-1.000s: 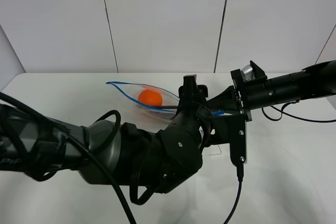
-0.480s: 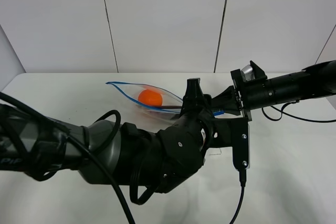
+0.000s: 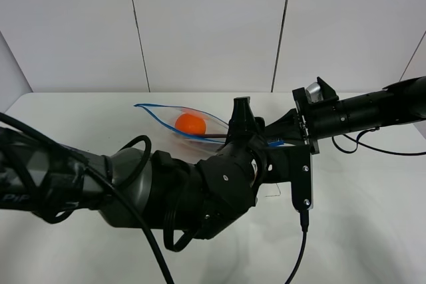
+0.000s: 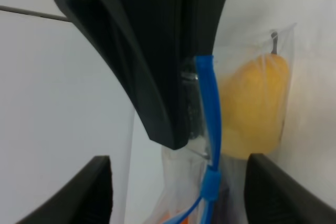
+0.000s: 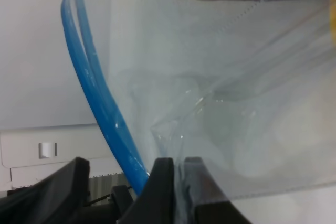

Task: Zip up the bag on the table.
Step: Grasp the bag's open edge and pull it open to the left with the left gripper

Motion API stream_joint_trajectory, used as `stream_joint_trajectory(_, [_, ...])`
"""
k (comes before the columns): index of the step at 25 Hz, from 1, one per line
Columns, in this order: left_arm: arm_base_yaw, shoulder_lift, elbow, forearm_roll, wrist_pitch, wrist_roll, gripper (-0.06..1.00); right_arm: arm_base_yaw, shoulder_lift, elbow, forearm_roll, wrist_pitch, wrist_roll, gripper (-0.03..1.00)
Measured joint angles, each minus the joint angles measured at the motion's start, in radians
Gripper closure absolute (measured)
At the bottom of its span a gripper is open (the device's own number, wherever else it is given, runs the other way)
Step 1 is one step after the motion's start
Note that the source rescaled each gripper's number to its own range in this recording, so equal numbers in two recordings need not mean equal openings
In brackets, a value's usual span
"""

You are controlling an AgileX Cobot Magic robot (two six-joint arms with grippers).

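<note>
The clear bag (image 3: 174,119) lies on the white table (image 3: 73,121), its blue zipper strip (image 3: 154,116) gaping open, an orange (image 3: 190,123) inside. My right gripper (image 3: 278,139) reaches in from the right; in the right wrist view it (image 5: 178,182) is shut on the bag's plastic (image 5: 220,108) beside the blue strip (image 5: 92,82). My left gripper (image 3: 241,114) hovers at the same end. In the left wrist view its fingers (image 4: 100,187) stand wide apart, with the blue strip (image 4: 209,108), its slider (image 4: 211,187) and a yellow pear (image 4: 254,108) between them. The eggplant is mostly hidden.
The left arm's bulky black body (image 3: 166,191) fills the foreground and hides the table's middle. A black cable (image 3: 296,257) hangs from the left wrist. White wall panels (image 3: 206,24) stand behind the table's far edge.
My left gripper shifted slightly right, then back, staying at the bag's right end. The right gripper and the bag have not moved.
</note>
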Motion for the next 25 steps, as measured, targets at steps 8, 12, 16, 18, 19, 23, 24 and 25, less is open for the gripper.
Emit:
stream_joint_trajectory(8, [0.000,0.000,0.000,0.000,-0.007,0.000,0.53,0.000,0.000,0.000,0.000,0.000,0.000,0.97])
stream_joint_trajectory(12, [0.000,0.000,0.000,0.000,-0.011,0.000,0.54,0.000,0.000,0.000,0.000,0.000,0.000,0.97])
stream_joint_trajectory(16, [0.004,0.000,0.000,0.000,-0.011,0.000,0.54,0.000,0.000,0.000,0.000,0.000,0.000,0.97])
stream_joint_trajectory(18, [0.007,0.000,0.000,0.000,-0.011,0.000,0.54,0.000,0.000,0.000,0.000,0.000,0.000,0.97])
stream_joint_trajectory(19, [0.007,0.000,0.000,0.000,-0.011,0.000,0.55,0.000,0.000,0.000,0.000,0.000,0.000,0.97])
stream_joint_trajectory(23, [0.009,0.000,0.000,0.000,-0.014,0.000,0.65,0.000,0.000,0.000,0.001,0.000,0.000,0.97])
stream_joint_trajectory(24, [0.009,0.000,0.000,0.000,-0.014,0.000,0.67,0.000,0.000,0.000,0.002,0.000,0.000,0.97])
stream_joint_trajectory(25, [0.009,0.000,0.000,0.000,-0.014,0.000,0.68,0.000,0.000,0.000,0.002,0.000,0.000,0.97])
